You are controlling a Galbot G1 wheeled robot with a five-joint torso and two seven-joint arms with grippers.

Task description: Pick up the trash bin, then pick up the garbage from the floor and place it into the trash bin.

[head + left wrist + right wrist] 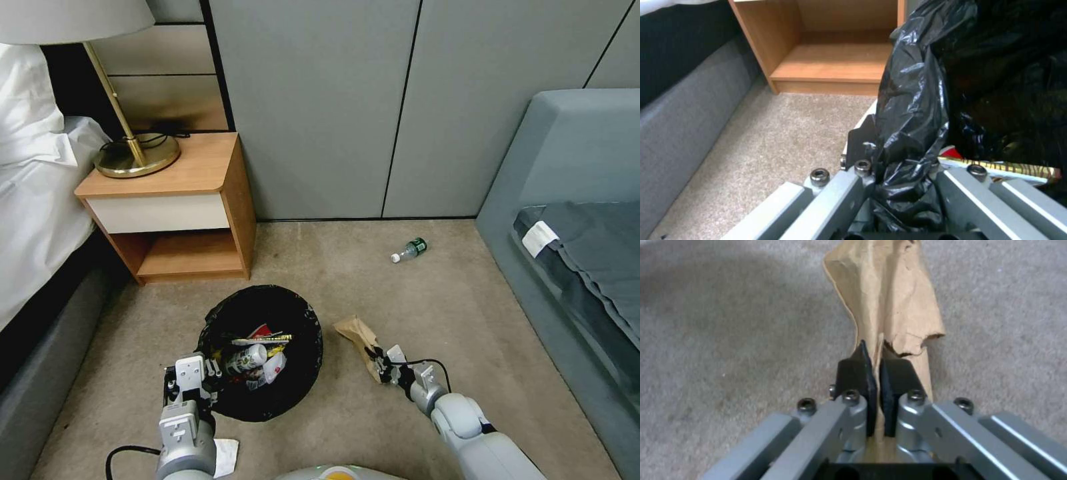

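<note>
The trash bin (293,380), its black bag (916,100) folded over the rim, is in front of the nightstand with a bottle, a yellow wrapper (1005,170) and other garbage inside. My left gripper (200,381) is shut on its left rim; in the left wrist view the left gripper (902,160) pinches the bag-covered rim. To the bin's right a brown paper bag (353,331) lies on the carpet, and my right gripper (380,363) is shut on its near end. The right wrist view shows the right gripper (876,370) closed on the paper bag (889,300).
A small plastic bottle (409,249) lies on the carpet near the grey wall panels. A white tissue (225,456) lies by my left arm. A wooden nightstand (175,220) with a lamp (133,157) stands back left beside a bed (33,200). A grey couch (567,220) borders the right.
</note>
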